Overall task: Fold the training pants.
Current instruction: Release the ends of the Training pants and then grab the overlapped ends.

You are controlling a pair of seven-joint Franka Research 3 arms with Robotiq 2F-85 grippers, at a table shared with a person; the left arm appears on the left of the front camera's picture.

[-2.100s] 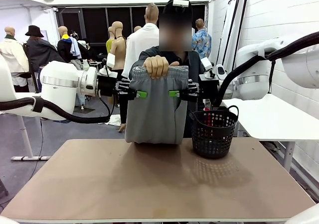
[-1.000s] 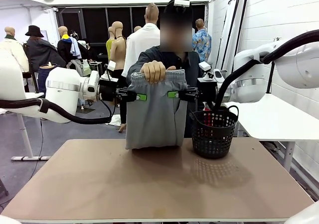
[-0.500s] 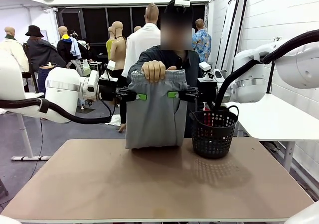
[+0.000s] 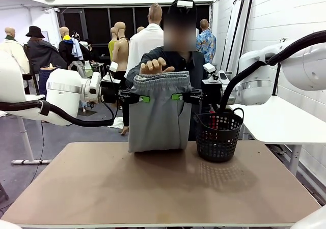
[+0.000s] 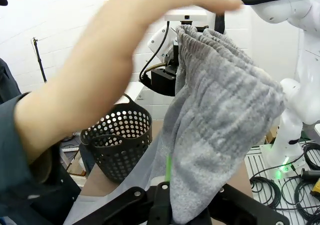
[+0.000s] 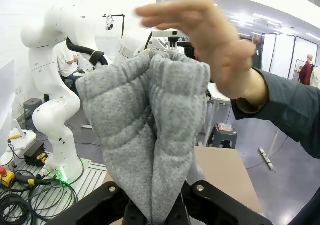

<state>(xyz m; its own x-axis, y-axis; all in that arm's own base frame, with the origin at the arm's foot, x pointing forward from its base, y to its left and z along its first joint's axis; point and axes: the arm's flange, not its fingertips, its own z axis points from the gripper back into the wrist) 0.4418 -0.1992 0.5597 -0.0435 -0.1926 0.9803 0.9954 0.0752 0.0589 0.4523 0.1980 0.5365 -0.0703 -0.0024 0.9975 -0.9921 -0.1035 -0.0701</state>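
training pants hanging, clamped inside jaws

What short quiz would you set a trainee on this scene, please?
1. True or false: the training pants lie flat on the table.
2. The black mesh basket stands: A) on the robot's left of the pants; B) on the robot's right of them; C) beneath them.
3. What are the jaws of the left gripper and the right gripper shut on?
Key: 1 false, they hang upright between the grippers. 2 B. 3 the training pants, one side each near the waistband, with the person's hand open above.
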